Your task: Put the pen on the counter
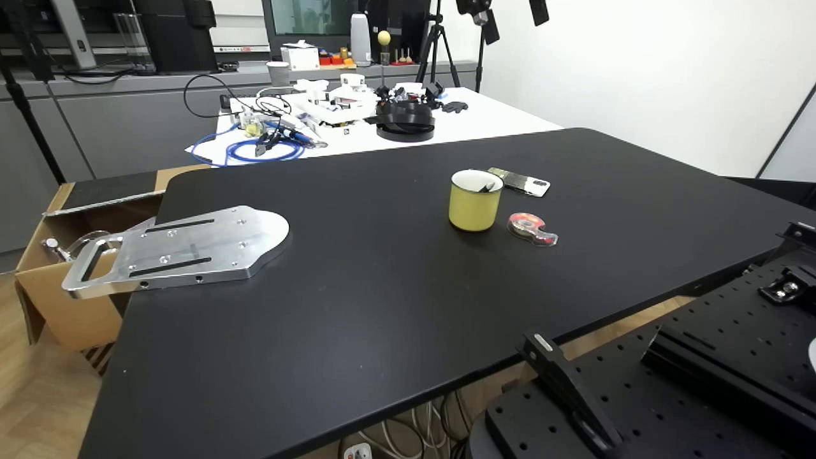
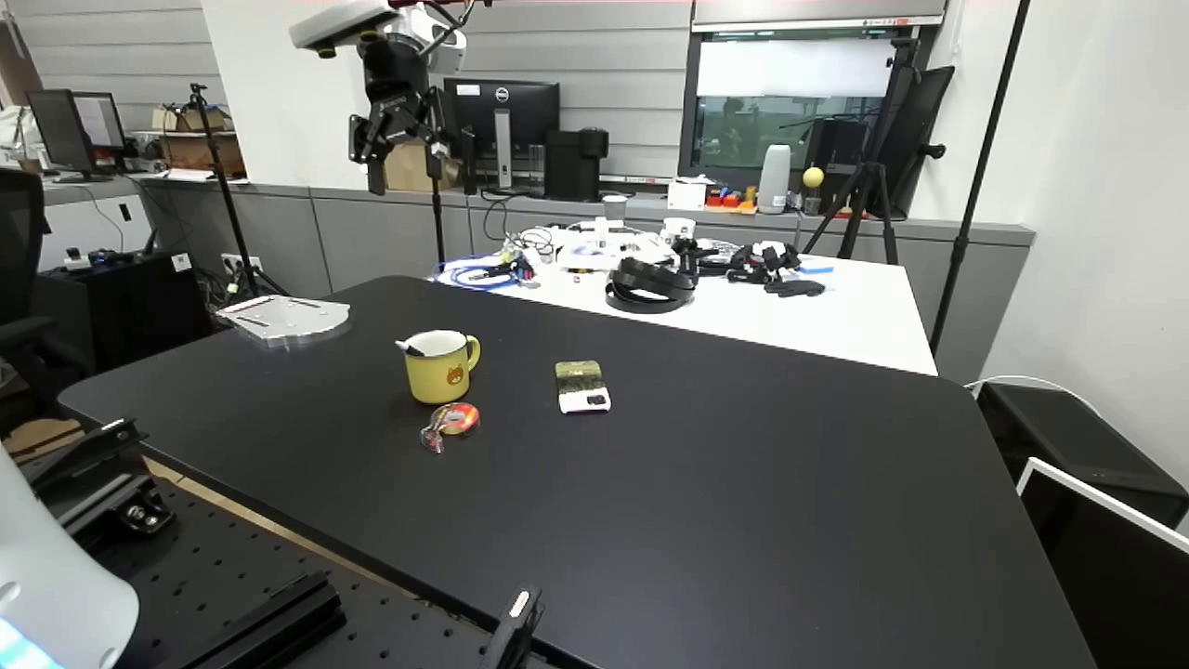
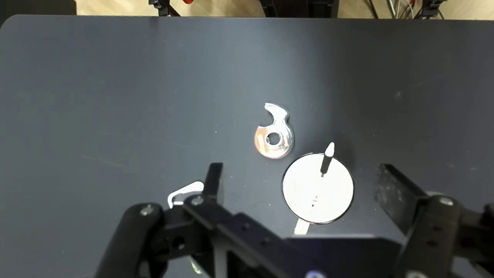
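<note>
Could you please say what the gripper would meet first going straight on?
Probably the black-and-white pen jutting from the round yellow cup, seen between the open fingers; depth is unclear; possibly the clear plastic tape dispenser instead.

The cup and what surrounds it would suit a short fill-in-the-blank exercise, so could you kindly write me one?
1. The pen leans in a cup whose outside is coloured ____.
2. On its side, the cup has a single looped ____.
3. The counter under the cup is coloured ____.
4. The gripper is not shut but ____.

Missing words: yellow; handle; black; open.
</note>
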`<action>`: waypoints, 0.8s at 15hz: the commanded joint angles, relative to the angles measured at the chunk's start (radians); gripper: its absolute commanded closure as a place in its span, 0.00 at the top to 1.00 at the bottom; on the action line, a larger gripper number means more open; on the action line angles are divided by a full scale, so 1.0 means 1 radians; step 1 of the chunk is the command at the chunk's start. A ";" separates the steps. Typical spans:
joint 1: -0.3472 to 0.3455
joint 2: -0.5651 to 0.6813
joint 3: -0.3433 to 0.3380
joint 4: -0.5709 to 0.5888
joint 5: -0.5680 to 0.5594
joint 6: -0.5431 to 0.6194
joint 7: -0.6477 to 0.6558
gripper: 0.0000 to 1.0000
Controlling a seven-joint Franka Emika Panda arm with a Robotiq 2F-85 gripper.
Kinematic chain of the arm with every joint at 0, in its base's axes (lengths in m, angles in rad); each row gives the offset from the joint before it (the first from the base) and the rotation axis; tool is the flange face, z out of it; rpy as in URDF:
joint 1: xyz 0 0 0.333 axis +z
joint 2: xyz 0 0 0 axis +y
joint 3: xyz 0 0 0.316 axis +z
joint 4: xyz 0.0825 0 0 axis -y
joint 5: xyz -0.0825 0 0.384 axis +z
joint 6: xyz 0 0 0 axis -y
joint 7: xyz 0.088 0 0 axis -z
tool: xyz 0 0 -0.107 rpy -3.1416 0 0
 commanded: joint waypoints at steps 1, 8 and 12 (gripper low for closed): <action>0.014 0.048 -0.011 0.039 0.014 -0.020 0.024 1.00; -0.002 0.088 -0.014 0.007 0.099 0.057 -0.034 1.00; -0.005 0.095 -0.015 0.006 0.140 0.050 -0.130 1.00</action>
